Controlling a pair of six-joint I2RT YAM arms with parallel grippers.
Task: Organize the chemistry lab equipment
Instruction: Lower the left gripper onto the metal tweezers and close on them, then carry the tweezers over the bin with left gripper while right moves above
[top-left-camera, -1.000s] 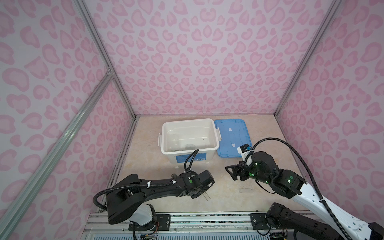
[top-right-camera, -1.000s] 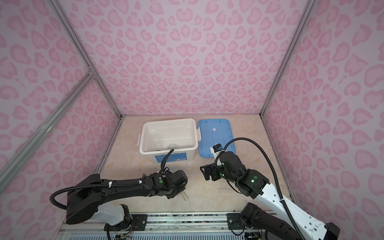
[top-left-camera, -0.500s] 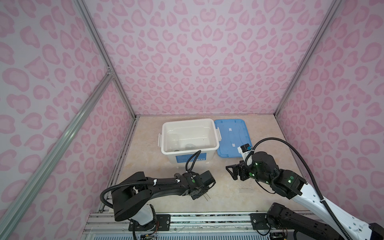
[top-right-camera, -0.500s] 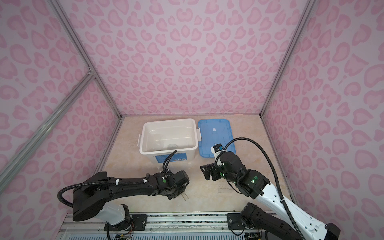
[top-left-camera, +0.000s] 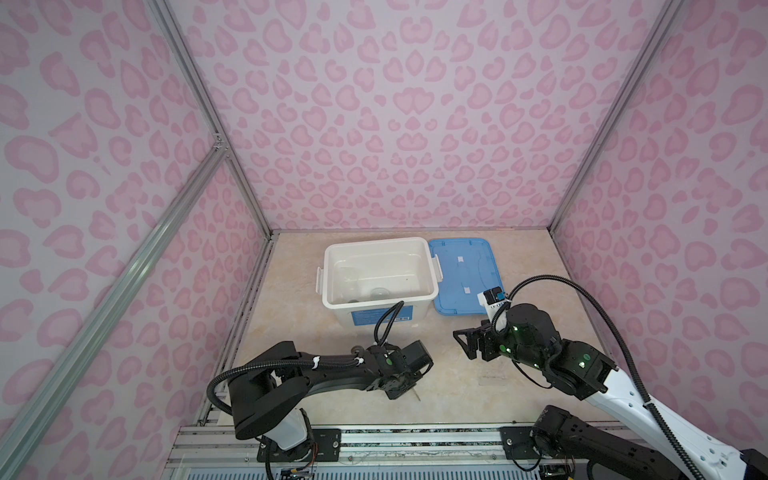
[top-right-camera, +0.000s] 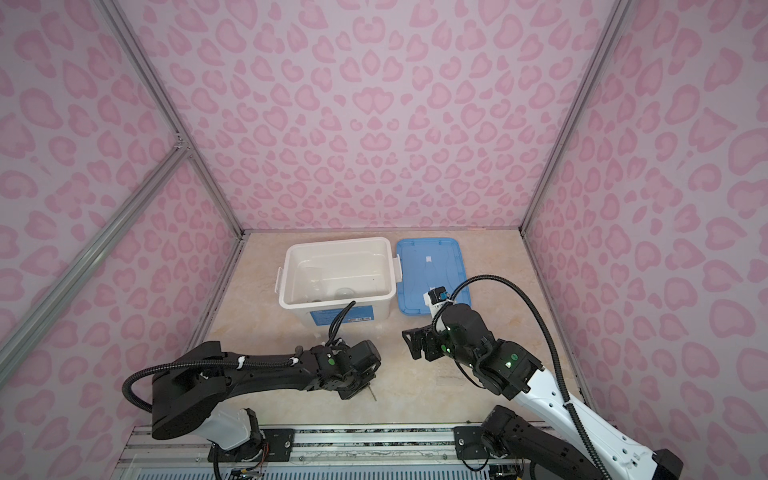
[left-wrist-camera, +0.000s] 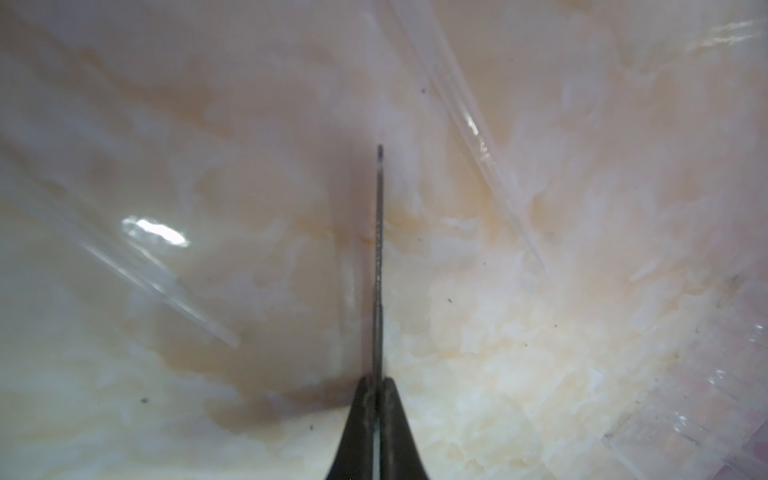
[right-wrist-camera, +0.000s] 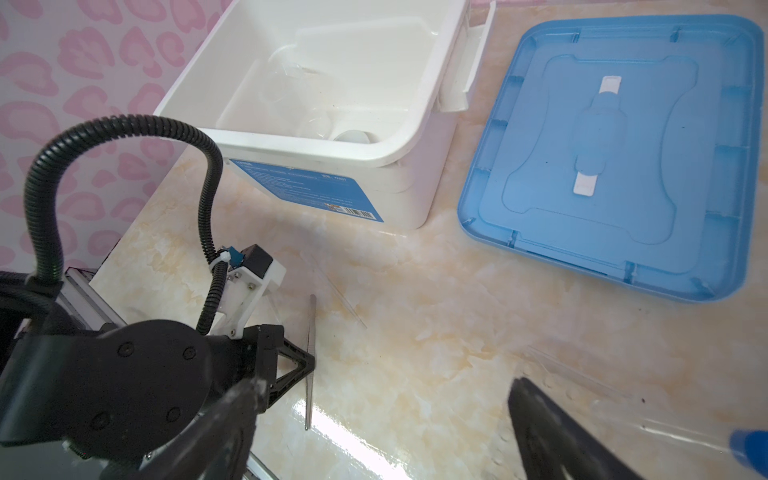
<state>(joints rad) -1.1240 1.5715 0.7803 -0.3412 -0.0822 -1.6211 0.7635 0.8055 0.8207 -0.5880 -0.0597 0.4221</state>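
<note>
Steel-grey thin metal tweezers (left-wrist-camera: 379, 249) are now pinched between the fingers (left-wrist-camera: 361, 415) of the left gripper (left-wrist-camera: 376, 384), which stood half apart a second ago and have since closed flat on the shaft; the tips project ahead of the fingertips, with clear droppers (left-wrist-camera: 478, 137) lying on the table (left-wrist-camera: 540, 374) to either side. Beyond, the right gripper (right-wrist-camera: 382, 390) hovers as before, jaws wide, holding nothing. Farthest, past both grippers, stand the white box (top-left-camera: 376, 245) and, beside it, the blue lid (top-left-camera: 465, 274).

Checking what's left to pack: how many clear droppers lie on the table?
2, in the left wrist view: first dropper and second dropper, lying either side of the tweezers. Others may be hidden.
</note>
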